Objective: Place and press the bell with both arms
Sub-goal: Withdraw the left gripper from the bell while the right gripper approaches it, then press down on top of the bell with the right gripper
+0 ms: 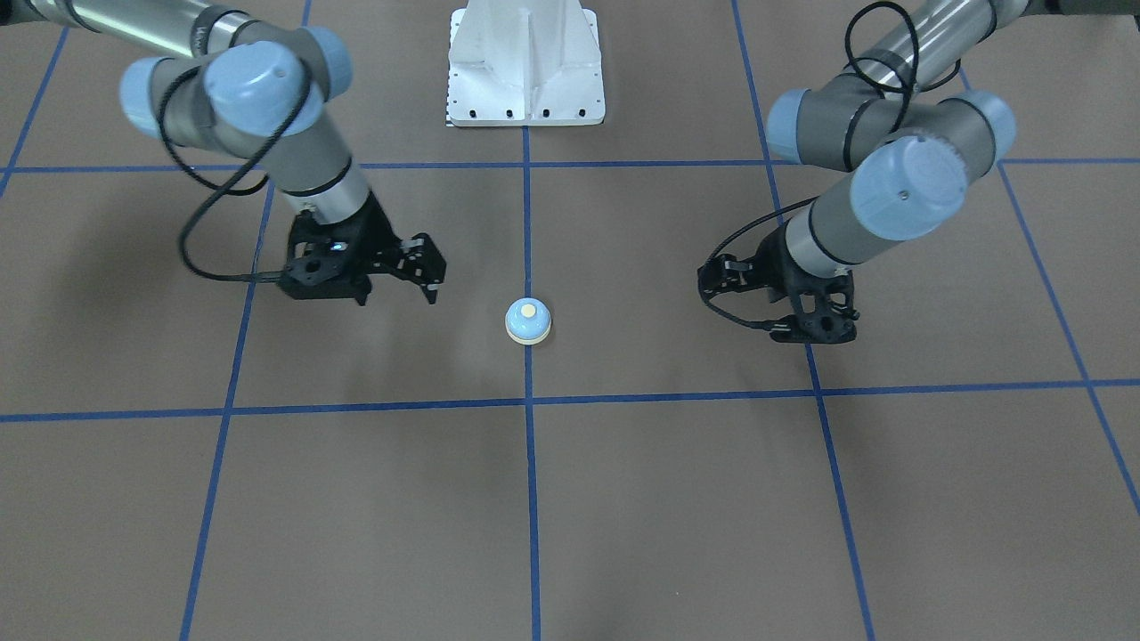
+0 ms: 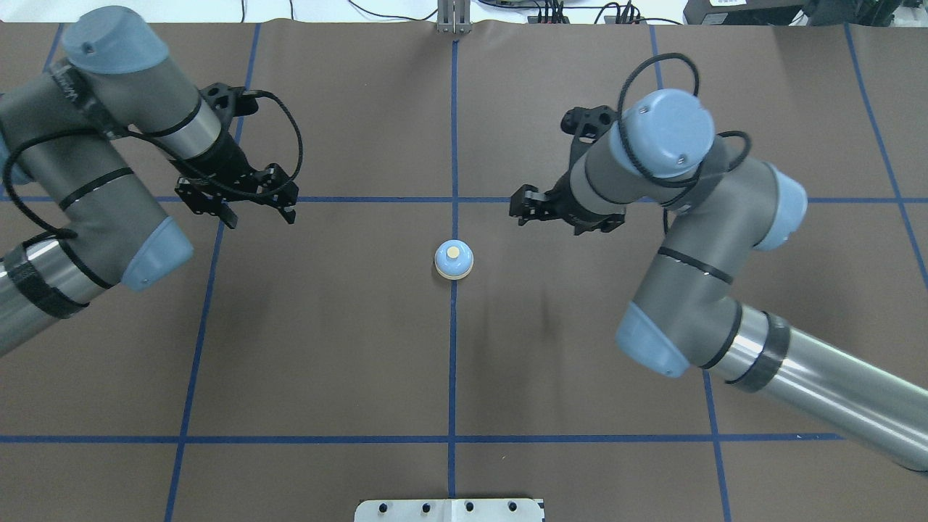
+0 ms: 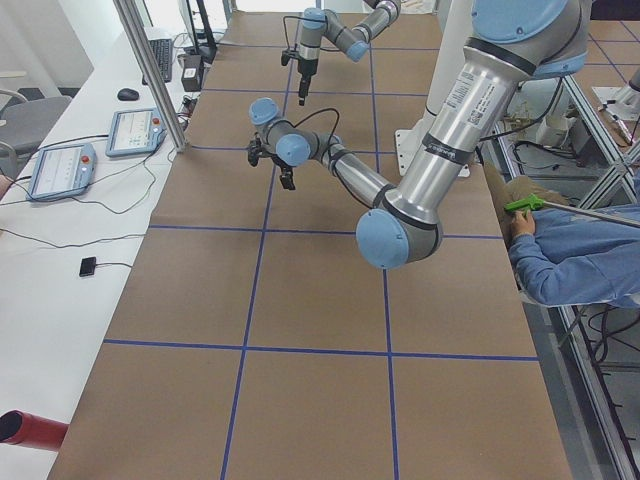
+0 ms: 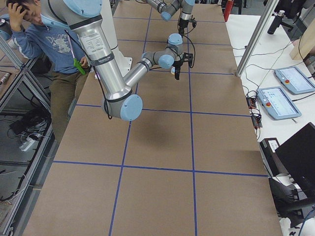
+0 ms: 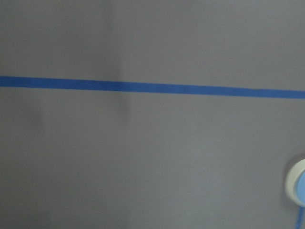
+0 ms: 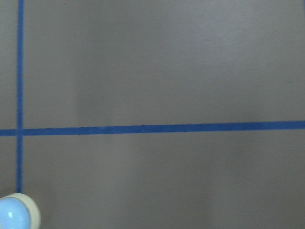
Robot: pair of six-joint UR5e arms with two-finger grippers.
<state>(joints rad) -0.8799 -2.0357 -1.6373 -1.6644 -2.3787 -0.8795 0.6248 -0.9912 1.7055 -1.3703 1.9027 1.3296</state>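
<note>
Overhead exterior gave us the plainest layout: the bell (image 2: 454,259) stood upright on the bench (image 2: 362,348), on the blue centre tape line (image 2: 454,145), with its cream button (image 2: 453,252) facing up. It sat between the two arms, and nothing touched it.

We judged the pressing to be the step in hand, since the bell looked set down at the middle of the grid. To do it well, we would bring one end effector directly above the button, narrow its fingers so a single tip meets the cream cap, and descend straight down. A slanted push could skid the light base along the paper. The other arm could steady the cream rim from the side, though a grip on the dome might muffle the ring.

Our left end effector (image 2: 261,216) hung with its fingers spread wide, holding nothing, well to one side of the bell. Our right end effector (image 1: 398,294) also looked spread and empty, nearer the bell but clear of it. Each wrist view caught only an edge of the bell.
</note>
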